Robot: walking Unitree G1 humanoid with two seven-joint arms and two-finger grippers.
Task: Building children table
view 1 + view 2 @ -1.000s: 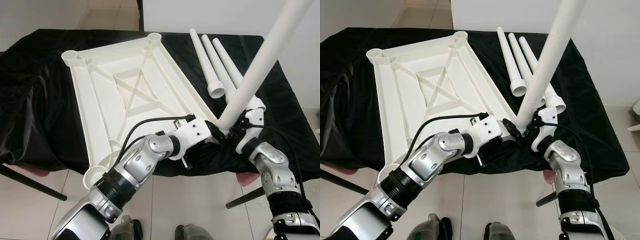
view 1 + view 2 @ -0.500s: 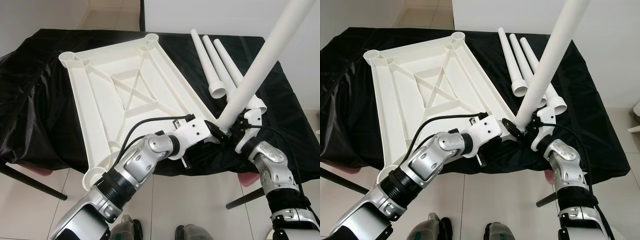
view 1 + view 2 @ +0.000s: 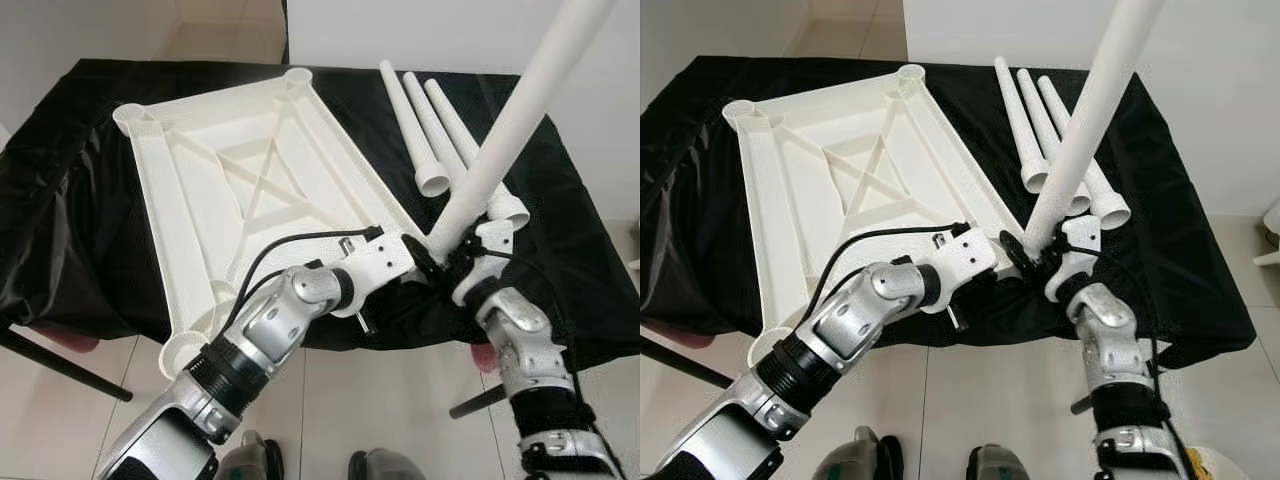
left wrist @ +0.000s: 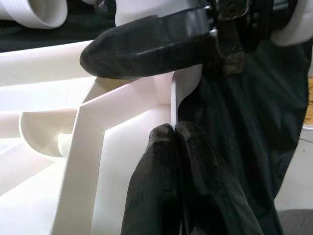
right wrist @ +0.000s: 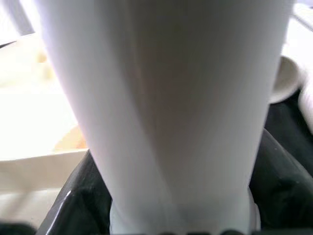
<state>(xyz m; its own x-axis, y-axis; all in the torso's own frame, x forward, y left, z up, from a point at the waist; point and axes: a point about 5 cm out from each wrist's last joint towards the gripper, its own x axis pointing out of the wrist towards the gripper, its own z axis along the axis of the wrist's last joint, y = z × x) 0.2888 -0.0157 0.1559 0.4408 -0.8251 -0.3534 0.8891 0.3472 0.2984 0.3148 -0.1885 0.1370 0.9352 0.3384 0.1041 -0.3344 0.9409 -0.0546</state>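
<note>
Left eye view, nearest first: the left gripper point(image 3: 418, 262) pinches the near right corner rim of the upturned white tabletop point(image 3: 240, 190), its fingers point(image 4: 166, 186) closed on the thin plastic wall. Just beside it, the right gripper point(image 3: 462, 262) clasps the base of a white table leg point(image 3: 510, 130) that rises tilted from that corner. Beyond, three more white legs point(image 3: 425, 130) lie side by side on the black cloth point(image 3: 60, 200) covering the work table.

Support: a table under a black cloth point(image 3: 90, 200).
On the cloth, left: white tabletop point(image 3: 240, 190), turned upside down, ribs up.
On the cloth, right: three white legs point(image 3: 425, 130), side by side.
</note>
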